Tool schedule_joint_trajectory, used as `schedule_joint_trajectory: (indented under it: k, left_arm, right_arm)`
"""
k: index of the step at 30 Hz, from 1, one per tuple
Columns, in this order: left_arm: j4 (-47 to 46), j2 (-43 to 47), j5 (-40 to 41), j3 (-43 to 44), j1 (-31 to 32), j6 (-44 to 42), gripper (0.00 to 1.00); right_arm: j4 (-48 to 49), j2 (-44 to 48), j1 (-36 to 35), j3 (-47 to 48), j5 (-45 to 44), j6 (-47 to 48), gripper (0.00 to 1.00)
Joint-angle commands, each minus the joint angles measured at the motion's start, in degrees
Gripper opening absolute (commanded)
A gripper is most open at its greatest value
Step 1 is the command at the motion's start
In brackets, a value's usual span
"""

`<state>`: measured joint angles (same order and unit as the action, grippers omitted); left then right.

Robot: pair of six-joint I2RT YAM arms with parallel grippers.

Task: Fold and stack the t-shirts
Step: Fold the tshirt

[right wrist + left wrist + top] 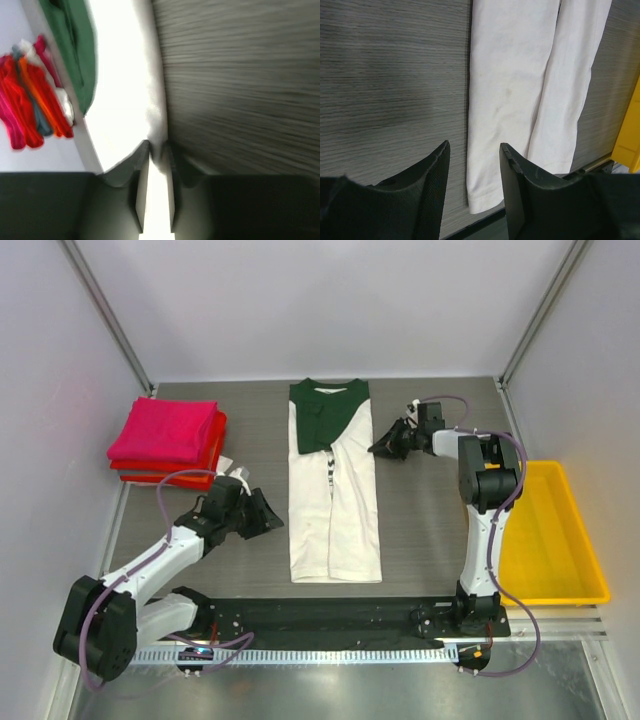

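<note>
Right gripper (376,449) pinched onto the right edge of the cream-white t-shirt (335,510) toward its upper end, left gripper (272,517) open and empty just left of its lower half, long axis top-to-bottom through frame centre.

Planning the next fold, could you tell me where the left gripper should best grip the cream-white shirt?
Probably its near-left hem corner, from the left: the cream-white shirt lies flat in a long strip, that edge facing the open left gripper.
</note>
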<state>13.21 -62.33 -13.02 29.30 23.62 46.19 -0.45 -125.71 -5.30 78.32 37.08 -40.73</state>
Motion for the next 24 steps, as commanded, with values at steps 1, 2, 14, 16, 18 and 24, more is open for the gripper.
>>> schedule_joint_trajectory:
  k: [1, 2, 14, 16, 18, 24]
  left_arm:
    - [0.3, 1.0, 0.4, -0.1, 0.3, -0.1, 0.46]
    - [0.3, 0.9, 0.2, -0.2, 0.3, -0.1, 0.46]
    - [2.0, 1.5, -1.0, -1.7, 0.5, -0.1, 0.46]
    - [2.4, 1.8, -1.0, -1.7, 0.5, -0.1, 0.46]
    - [2.7, 2.5, -1.0, -1.8, 0.6, 0.0, 0.46]
    - [4.0, 3.1, -1.1, -1.6, 0.6, -0.1, 0.46]
  right_arm:
    - [-3.7, -1.0, -0.2, 1.2, -2.9, 2.0, 0.31]
    - [-3.5, -0.2, -0.2, 0.7, -3.1, 2.0, 0.36]
    - [-0.2, 5.0, -1.2, -10.7, -5.4, 3.5, 0.40]
    - [-0.2, 5.5, -1.6, -12.0, -6.1, 3.8, 0.35]
    - [-0.3, 5.4, -2.0, -12.5, -5.4, 3.6, 0.16]
    - [-1.0, 10.7, -3.0, -18.6, -9.1, 4.3, 0.48]
